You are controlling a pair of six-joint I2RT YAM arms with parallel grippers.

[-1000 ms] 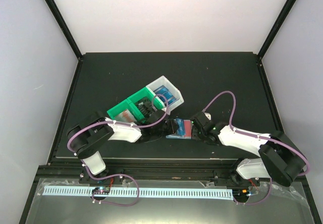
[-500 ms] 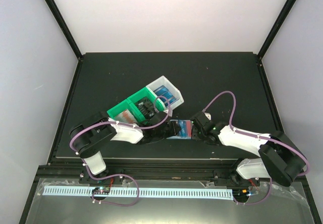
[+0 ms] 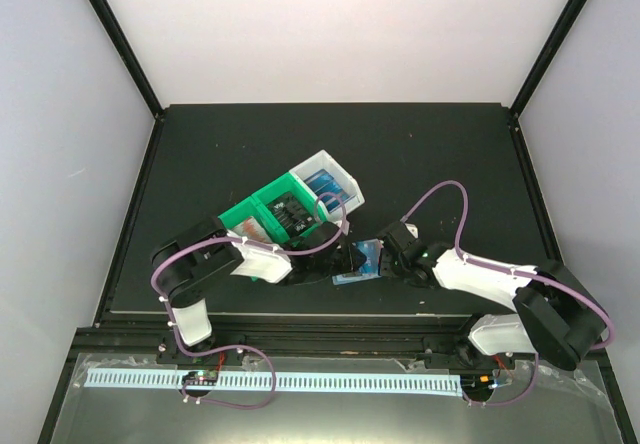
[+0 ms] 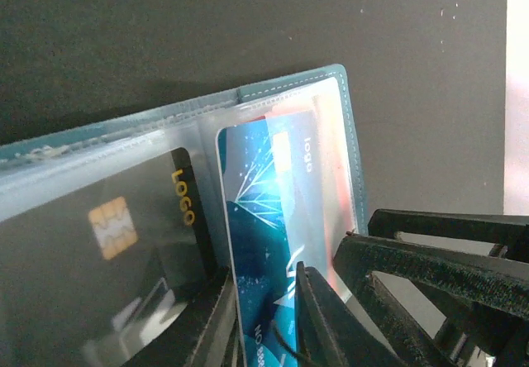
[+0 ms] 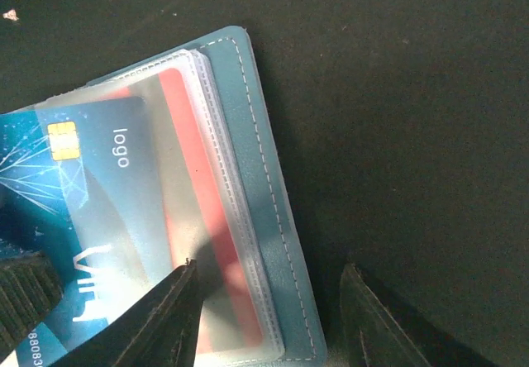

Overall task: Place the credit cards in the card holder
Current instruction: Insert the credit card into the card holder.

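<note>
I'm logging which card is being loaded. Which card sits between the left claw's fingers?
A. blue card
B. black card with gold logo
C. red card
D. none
A: the left wrist view shows the blue card running down between the left claw's fingers, its upper end inside the card holder's clear sleeve. The black card lies in the neighbouring sleeve.

A small teal-blue folding card holder [image 5: 252,177] has a matt, leather-like cover with pale stitching. Its clear plastic sleeves [image 4: 83,156] are glossy and catch reflections. A blue plastic credit card [image 4: 264,210] and a black plastic credit card [image 4: 99,251] look smooth and shiny. The black table top [image 5: 413,94] is matt and lightly speckled.
</note>
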